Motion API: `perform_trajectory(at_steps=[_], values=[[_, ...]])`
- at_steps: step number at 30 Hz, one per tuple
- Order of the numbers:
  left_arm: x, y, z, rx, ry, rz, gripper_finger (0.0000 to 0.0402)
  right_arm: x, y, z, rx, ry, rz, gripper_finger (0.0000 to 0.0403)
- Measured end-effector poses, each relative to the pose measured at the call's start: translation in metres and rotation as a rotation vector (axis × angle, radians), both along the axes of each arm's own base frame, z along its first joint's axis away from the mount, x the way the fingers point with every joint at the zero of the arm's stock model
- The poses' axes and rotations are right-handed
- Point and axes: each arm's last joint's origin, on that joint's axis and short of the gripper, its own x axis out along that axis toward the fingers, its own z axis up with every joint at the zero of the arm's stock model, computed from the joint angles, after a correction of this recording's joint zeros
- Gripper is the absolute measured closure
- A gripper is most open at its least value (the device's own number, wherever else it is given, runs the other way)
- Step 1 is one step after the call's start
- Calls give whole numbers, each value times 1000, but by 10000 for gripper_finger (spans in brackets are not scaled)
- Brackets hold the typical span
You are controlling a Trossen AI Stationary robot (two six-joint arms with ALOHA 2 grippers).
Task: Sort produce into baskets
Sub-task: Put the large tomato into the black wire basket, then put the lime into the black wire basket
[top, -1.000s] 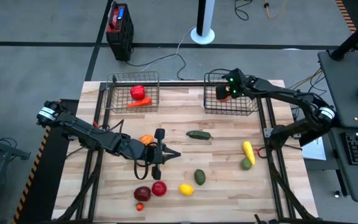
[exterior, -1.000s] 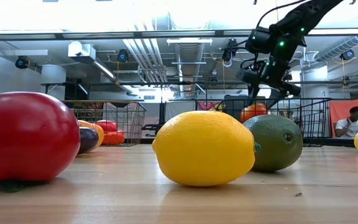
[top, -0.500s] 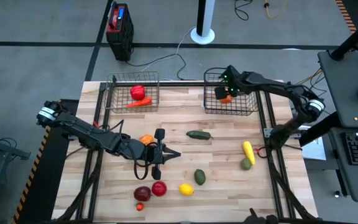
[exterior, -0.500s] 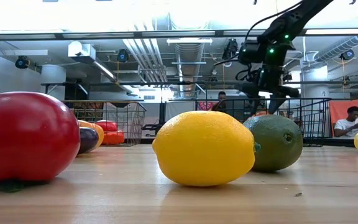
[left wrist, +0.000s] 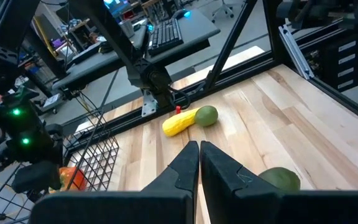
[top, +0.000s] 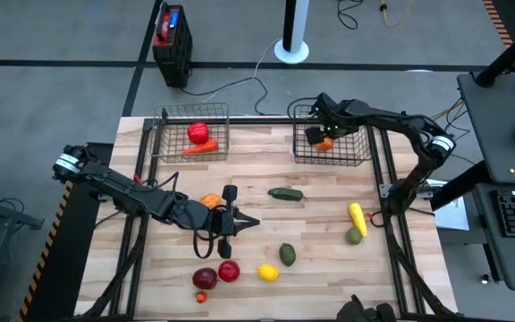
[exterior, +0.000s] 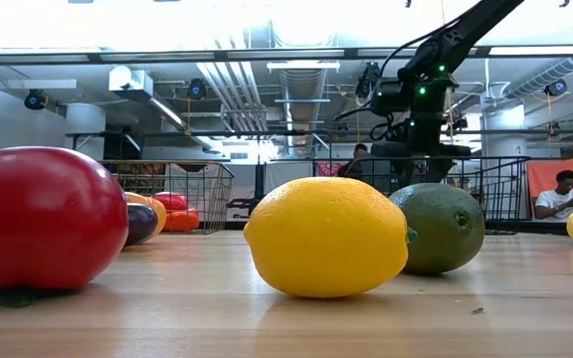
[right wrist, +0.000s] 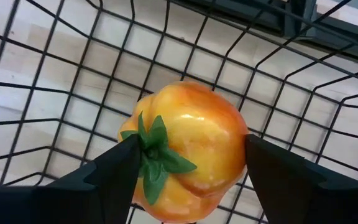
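Right gripper point(right wrist: 185, 168) inside right basket point(top: 351, 154), fingers pinching orange pepper point(right wrist: 188, 149), apparently just above mesh floor; placement step, release due next; left gripper point(top: 226, 221) pressed together mid-table, lemon point(top: 267, 273) unsorted

High view: down at a slant from above, whole table point(top: 320, 224) in frame, both arms, floor around it. Left arm on picture left.

Low view: at tabletop height, level across the wood into the room behind. Very close to the lemon point(exterior: 326, 237) and the red piece point(exterior: 40, 219); baskets far back.

Left wrist view: forward past own closed fingers, across the table toward the right side, taking in the yellow piece point(left wrist: 180, 122) and a corner of the right basket point(left wrist: 92, 162).

Right wrist view: pointing down, very close, into the right basket's mesh floor.

Shared: right basket point(top: 333, 143) in all four; lemon point(top: 267, 272) in high and low.
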Motion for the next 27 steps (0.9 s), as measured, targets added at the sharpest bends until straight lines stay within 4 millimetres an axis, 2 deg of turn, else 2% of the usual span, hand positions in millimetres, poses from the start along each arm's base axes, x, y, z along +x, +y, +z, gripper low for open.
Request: perform_trajectory(at_steps=[23,27], values=[[0,0,0,0,0,0,402,0,0,-2,4,17,22,93],[0,0,-1,2,7,0,402,-2,2,7,-9,6,25,86]])
